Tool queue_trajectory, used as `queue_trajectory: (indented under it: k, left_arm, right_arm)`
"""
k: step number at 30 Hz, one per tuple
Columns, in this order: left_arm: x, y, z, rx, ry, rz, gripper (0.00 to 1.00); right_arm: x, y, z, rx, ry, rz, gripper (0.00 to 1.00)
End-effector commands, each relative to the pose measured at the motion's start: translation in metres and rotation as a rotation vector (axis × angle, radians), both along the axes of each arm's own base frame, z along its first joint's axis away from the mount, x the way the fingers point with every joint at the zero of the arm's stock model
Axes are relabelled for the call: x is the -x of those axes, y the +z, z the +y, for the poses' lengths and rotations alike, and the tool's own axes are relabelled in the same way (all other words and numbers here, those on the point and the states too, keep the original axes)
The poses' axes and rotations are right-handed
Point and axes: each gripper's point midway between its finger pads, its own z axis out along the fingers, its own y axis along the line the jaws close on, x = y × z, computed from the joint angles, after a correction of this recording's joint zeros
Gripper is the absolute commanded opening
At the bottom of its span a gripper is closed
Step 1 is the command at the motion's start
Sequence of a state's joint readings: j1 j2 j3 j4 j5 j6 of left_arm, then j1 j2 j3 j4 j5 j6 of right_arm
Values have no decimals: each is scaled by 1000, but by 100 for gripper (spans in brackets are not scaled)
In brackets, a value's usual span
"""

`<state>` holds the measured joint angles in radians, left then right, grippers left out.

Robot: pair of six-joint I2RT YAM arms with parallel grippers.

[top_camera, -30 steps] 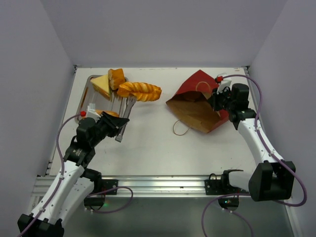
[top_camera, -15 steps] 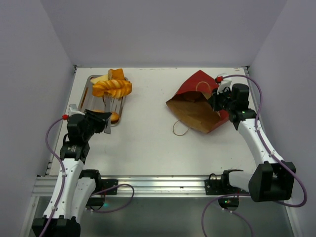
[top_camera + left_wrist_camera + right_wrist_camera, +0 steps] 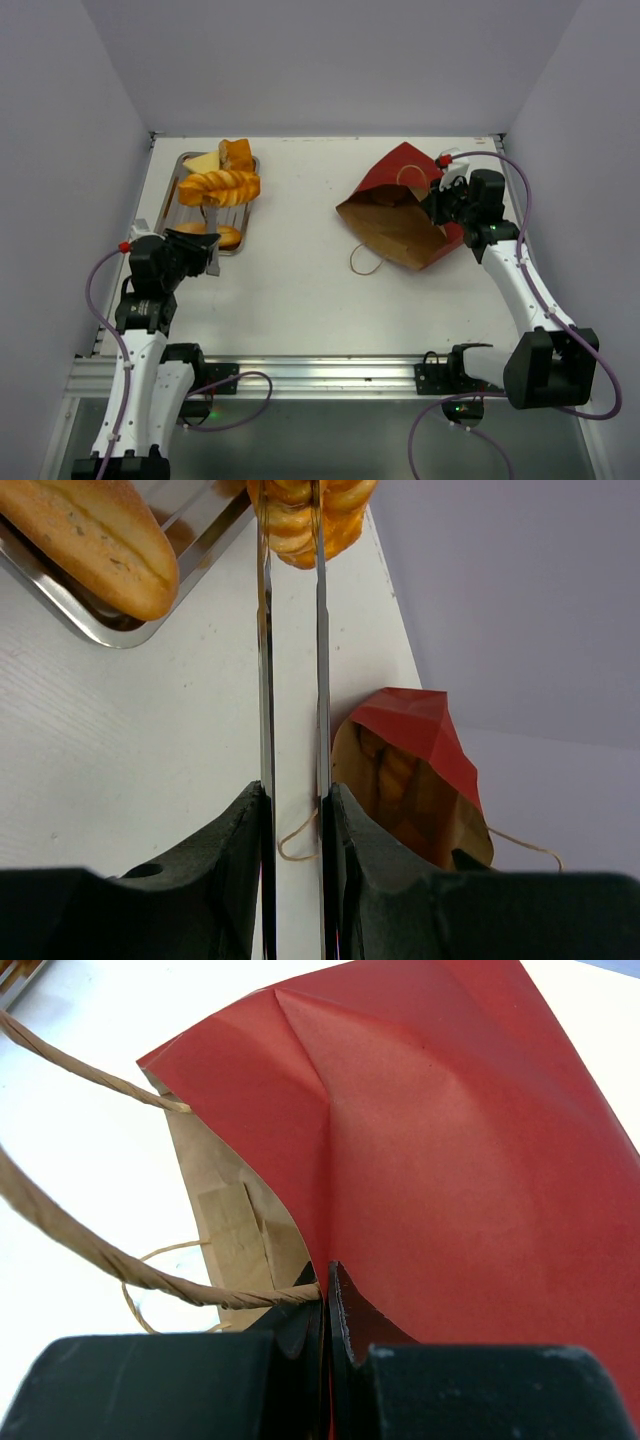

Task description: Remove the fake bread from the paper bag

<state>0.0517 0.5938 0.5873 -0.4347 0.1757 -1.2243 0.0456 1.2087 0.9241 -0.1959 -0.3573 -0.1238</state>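
Paper bag, tall and rectangular, red outside and plain brown inside, lay on its side with its mouth turned toward the left arm and a thin tan string handle trailing out. Well apart from the paper bag, on that side, sat a shallow steel tray with a pale bread wedge and an oval golden roll in it.

Over the tray, fully out of the bag, hung a golden braided loaf of fake bread, pinched between long thin steel tongs. Whether the loaf touched the tray could not be told. The left gripper was squeezed around the tongs. The right gripper was clamped tight on the bag's red rim.

Lumpy golden shapes showed dimly inside the bag; whether they were more bread was unclear.

The step in hand appeared to be setting the braided loaf on the tray. The next move would likely call for lowering it and easing the left squeeze so the tongs spring apart.
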Motion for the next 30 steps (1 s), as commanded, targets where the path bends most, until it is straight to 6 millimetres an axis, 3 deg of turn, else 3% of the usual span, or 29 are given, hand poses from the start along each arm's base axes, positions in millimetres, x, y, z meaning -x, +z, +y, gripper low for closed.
queue_trajectory:
  k: [1, 23, 30]
  left_arm:
    - [-3, 24, 4, 26, 34, -41, 0]
    - [-19, -9, 27, 61, 103, 71, 0]
    - [-24, -10, 32, 66, 107, 72, 14]
  right_arm:
    - [3, 14, 3, -11, 13, -34, 0]
    - [2, 12, 2, -3, 10, -33, 0]
    - [2, 11, 2, -2, 10, -30, 0]
